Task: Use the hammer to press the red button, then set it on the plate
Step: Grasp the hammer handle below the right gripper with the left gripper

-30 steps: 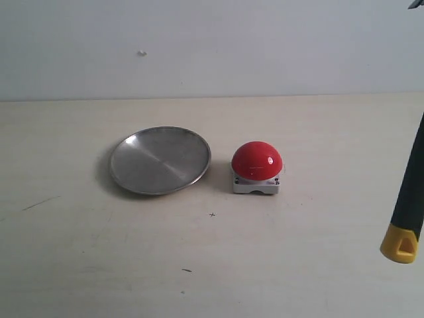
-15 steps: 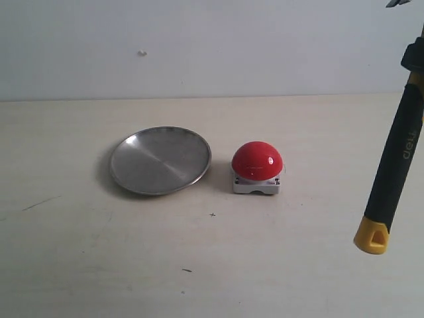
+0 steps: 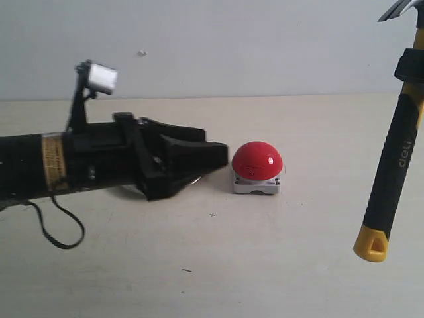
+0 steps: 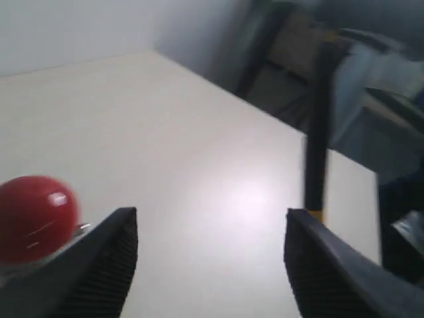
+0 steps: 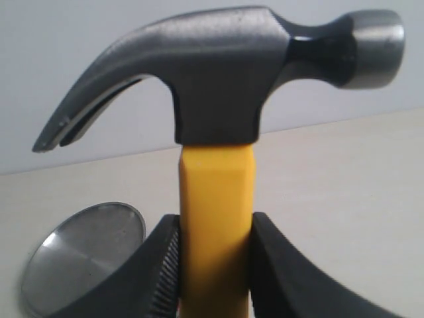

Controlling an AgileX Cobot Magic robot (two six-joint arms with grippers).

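Newly reaches the left gripper (image 3: 218, 158) in across the plate (image 5: 79, 258), jaws spread and empty, tip just beside the red button (image 3: 256, 161). Clamps the hammer (image 3: 391, 172) below its head in the right gripper (image 5: 213, 265) (aloft, well apart from the button). Still to do, apparently: pressing, then plating.

Three views of one tabletop (image 3: 278, 265).
The exterior camera faces the far edge; the left wrist's looks low across, sharing the red button (image 4: 33, 215); the right's hugs the hammer (image 5: 215, 119).
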